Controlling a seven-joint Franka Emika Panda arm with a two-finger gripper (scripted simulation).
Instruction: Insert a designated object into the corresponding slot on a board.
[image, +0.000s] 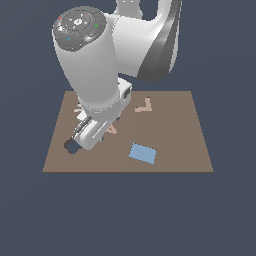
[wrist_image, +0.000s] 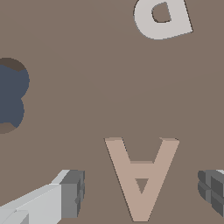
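The arm is seen bent steeply downward in the exterior view, its thick white upper link sloping from the grey-capped joint at the top toward the near left part of the scene. The wrist is angled down and toward the exterior view's left, and the pincer (image: 82, 131) is carried low, close to the surface beneath it. In the wrist view the pincer (wrist_image: 142, 192) is shown with its jaws spread wide apart; one grey-padded finger (wrist_image: 70, 192) is seen on one side and the other finger (wrist_image: 213, 192) at the opposite edge. Nothing is touched by either pad, and a clear gap is kept between them
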